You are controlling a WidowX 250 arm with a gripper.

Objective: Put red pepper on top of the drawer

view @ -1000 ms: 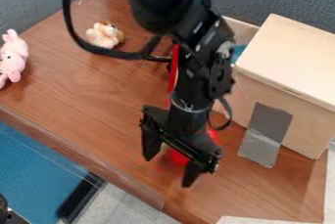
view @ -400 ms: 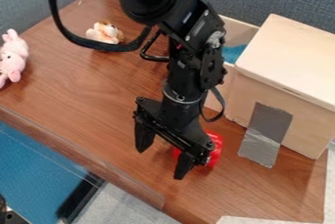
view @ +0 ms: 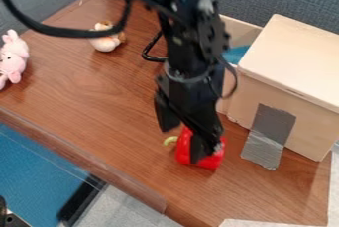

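End effector (view: pixel 183 144) released, fingers spread wide; one overlaps red bell pepper (view: pixel 209 162) on wooden worktop (view: pixel 112 97), contact unclear.

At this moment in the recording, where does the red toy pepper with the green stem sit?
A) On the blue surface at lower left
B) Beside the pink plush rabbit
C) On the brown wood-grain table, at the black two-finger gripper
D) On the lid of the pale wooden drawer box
C: the pepper lies on the brown table, partly hidden behind the gripper.
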